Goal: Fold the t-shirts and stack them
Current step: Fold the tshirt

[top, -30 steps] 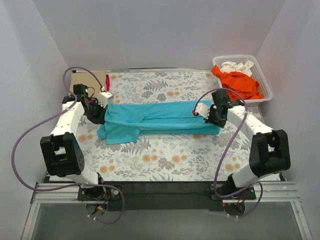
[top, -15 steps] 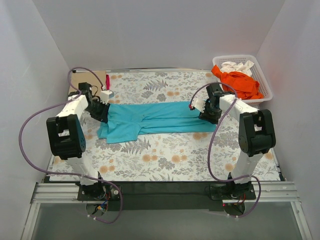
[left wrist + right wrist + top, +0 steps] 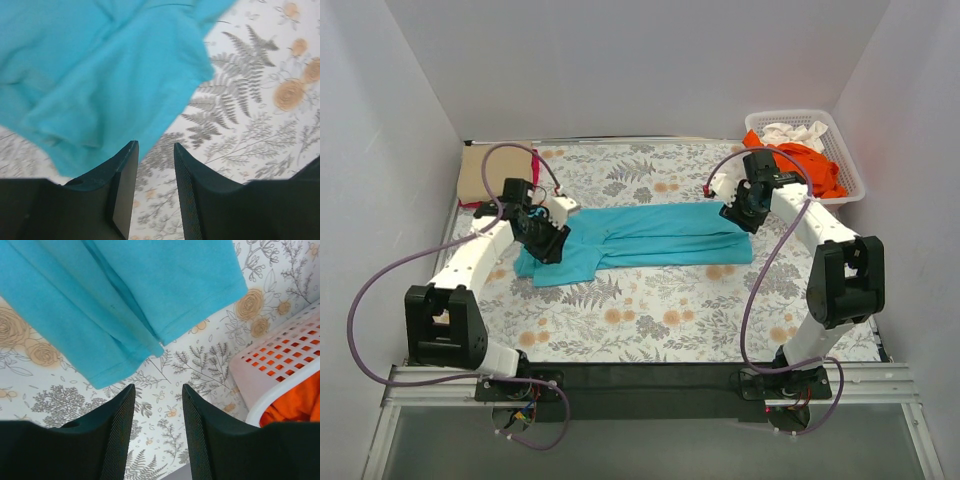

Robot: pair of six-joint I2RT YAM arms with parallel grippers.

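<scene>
Two narrow-parted, empty claws, left gripper [image 3: 156,147] and right gripper [image 3: 159,390], over turquoise t-shirt [image 3: 640,238] lying mid-frame on floral cloth [image 3: 650,310].
Pinch matching end corners, lift level together, fold evenly.

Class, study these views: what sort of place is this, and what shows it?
Probably a robot lab test cell: white walls box in the table, left arm and right arm on a metal rail, a basket holds t-shirts.
</scene>
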